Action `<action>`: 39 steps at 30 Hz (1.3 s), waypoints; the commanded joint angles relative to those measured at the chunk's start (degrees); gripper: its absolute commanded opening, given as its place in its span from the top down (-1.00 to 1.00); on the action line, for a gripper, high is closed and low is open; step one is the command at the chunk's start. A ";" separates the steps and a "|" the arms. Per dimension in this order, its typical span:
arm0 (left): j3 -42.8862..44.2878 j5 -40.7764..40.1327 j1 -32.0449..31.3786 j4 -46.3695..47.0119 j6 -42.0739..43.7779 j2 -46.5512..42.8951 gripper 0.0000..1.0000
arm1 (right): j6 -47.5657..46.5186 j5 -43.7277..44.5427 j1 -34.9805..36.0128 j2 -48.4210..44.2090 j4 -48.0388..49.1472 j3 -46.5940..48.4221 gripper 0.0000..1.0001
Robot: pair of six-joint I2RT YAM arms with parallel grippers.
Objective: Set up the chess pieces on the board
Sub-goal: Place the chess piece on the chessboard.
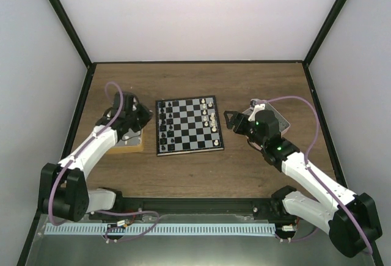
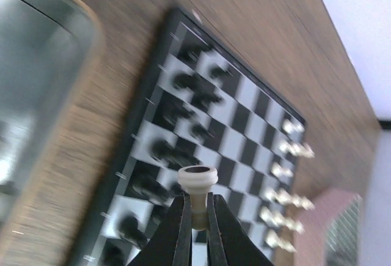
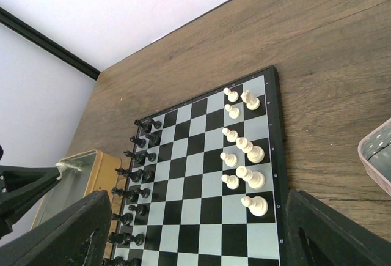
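**Carry the cream piece across to its own side**

Your left gripper [image 2: 197, 208] is pinched fully shut on a small cream chess piece [image 2: 197, 180]. It grips the stem, with the broad round end pointing outward, beside the tan rectangular tray [image 1: 135, 145] at the left edge of the black-and-silver checked board [image 1: 189, 133]. Lift it well clear of the black pieces [image 3: 137, 174] crowding that side. Cross the board and lower it upright onto an empty square among the cream pieces [image 3: 244, 156]. Your right gripper [image 1: 231, 121] hovers there, spread wide and empty, so mind it as you cross.
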 commanded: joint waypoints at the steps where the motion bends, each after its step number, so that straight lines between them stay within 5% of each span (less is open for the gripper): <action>1: -0.71 10.66 -4.88 6.47 -8.53 -0.70 0.88 | 0.75 1.41 0.03 -1.06 0.58 0.15 -0.60; 18: 6.05 20.81 -22.24 15.55 -11.50 20.22 0.81 | 1.06 4.11 0.03 -3.63 -0.96 -0.54 -0.62; 39: 9.09 20.27 -24.70 14.64 -12.57 29.16 0.74 | 1.27 4.52 0.03 -3.54 -0.32 -1.51 -0.64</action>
